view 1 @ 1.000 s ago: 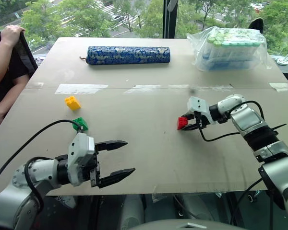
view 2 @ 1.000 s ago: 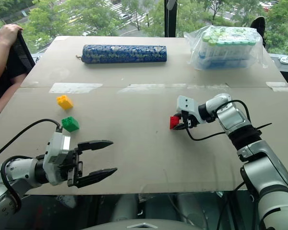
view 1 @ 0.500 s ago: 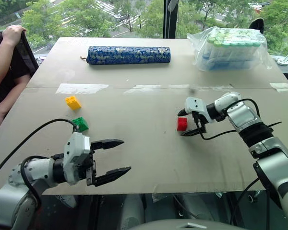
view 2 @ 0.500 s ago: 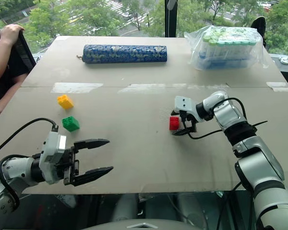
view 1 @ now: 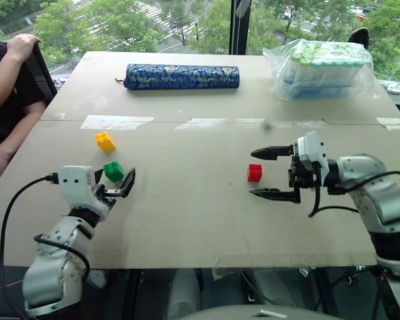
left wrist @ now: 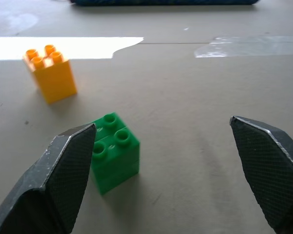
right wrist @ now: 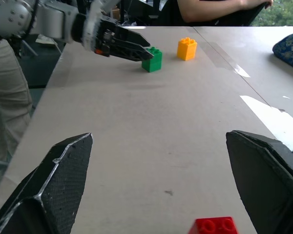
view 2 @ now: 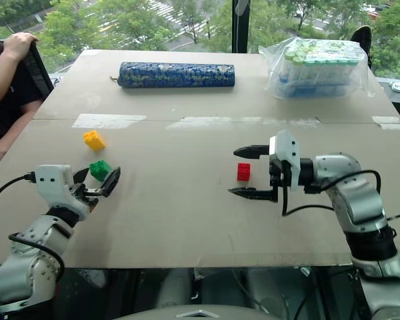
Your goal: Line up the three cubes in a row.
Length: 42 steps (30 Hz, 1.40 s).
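Right gripper (view 1: 272, 173) released the small red studded plastic cube (view 1: 255, 173), jaws now spread wide, and drew back. Left gripper (view 1: 115, 186) swung forward to the small green studded plastic cube (view 1: 113, 171), fingers straddling it.

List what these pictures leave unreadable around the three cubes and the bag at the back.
- Red cube: in the right wrist view the picture's bottom edge cuts it off, leaving just its studded top.
- Green cube: in the left wrist view one black finger covers its near side, so contact cannot be judged.
- Bagged bottles: in the left eye view the crinkled plastic hides their labels.
- Yellow cube: too small to count studs in the right eye view.
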{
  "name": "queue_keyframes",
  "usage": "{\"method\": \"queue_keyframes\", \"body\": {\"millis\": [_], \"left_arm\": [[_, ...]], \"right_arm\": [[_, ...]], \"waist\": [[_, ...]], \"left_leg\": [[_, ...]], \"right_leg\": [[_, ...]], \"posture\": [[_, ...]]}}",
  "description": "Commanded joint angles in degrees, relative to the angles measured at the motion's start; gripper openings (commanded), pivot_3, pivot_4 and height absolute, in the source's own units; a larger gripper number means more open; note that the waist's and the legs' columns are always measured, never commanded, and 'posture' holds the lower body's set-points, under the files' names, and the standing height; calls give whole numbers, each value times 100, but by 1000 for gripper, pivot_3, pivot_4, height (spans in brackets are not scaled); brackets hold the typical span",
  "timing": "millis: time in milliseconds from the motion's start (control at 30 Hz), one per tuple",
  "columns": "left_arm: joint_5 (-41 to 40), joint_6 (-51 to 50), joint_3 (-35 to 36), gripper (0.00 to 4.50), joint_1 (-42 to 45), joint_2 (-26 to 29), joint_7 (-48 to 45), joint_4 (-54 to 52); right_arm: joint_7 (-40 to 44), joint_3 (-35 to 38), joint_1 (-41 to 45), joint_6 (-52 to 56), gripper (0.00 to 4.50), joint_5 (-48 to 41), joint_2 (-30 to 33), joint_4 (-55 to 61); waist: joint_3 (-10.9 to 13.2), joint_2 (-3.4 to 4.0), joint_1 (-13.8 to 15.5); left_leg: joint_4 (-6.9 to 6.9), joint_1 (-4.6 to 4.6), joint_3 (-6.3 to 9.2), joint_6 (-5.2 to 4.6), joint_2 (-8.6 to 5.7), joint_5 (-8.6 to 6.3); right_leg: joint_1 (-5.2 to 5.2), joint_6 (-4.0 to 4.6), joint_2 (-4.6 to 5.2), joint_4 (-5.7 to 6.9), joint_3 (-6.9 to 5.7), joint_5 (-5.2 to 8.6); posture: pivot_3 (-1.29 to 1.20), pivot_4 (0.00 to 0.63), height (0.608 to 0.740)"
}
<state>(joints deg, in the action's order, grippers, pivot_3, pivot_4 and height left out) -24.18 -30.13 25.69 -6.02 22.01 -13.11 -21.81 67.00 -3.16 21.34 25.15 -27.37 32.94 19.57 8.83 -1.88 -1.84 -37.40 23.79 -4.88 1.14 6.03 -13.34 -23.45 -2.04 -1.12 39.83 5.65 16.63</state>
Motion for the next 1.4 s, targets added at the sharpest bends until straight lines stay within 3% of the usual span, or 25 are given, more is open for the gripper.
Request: {"method": "queue_keyframes", "body": {"millis": [33,300,533,700,867,933,1000,1200,1400], "left_arm": [[405,-131,-131,4500,254,-211,773,-306],[809,-204,-419,4500,899,-492,1323,246],[1079,-108,-459,1356,900,-417,1342,362],[639,193,-370,1324,819,-93,399,419],[-601,171,-1064,1324,1212,1023,-2749,586],[-685,311,-1512,1324,1584,1405,-3831,978],[-259,780,-2301,1324,2379,1599,-4883,1878],[825,2426,-3686,1324,4300,1289,-6714,4474],[1275,3420,-3961,1324,5215,837,-7355,6011]], "right_arm": [[-139,337,-147,60,4488,-312,239,607],[-277,385,-180,31,4488,-396,512,609],[-327,431,-205,8,4500,-466,699,613],[-523,498,-355,54,4500,-506,748,775],[-987,904,-873,261,4500,-661,830,1116],[-1162,1040,-1158,272,4500,-604,885,1313],[-1290,1427,-1663,342,4500,-791,903,1595],[-1210,2180,-2872,305,4500,-1035,1106,2047],[-1185,2461,-3351,206,4500,-1068,1256,2117]], "waist": [[-1,-2,-5],[-6,-10,-3],[-6,-11,-14],[-6,-11,-13],[-5,-12,74],[-6,-10,112],[-7,-7,132],[-7,-6,144],[-6,-6,64]], "left_leg": [[0,0,4,0,-2,0],[-1,-3,23,0,-7,0],[0,-1,26,0,-7,0],[0,-2,28,1,-7,0],[1,3,34,1,-7,1],[0,1,33,2,-9,1],[0,0,32,1,-12,1],[-1,8,46,0,-27,0],[0,7,77,-1,-33,0]], "right_leg": [[1,0,-1,0,0,0],[12,1,-4,-3,-8,0],[13,1,-4,-5,-10,0],[14,1,-4,-4,-11,0],[13,2,-1,-6,-25,2],[14,2,-1,-6,-27,2],[14,2,1,-6,-26,3],[19,-1,-1,-15,-28,5],[20,-3,-12,-14,-19,5]], "posture": [[0,150,740],[0,150,740],[0,150,740],[0,150,740],[0,150,740],[0,150,740],[0,150,740],[0,150,740],[0,150,740]]}}
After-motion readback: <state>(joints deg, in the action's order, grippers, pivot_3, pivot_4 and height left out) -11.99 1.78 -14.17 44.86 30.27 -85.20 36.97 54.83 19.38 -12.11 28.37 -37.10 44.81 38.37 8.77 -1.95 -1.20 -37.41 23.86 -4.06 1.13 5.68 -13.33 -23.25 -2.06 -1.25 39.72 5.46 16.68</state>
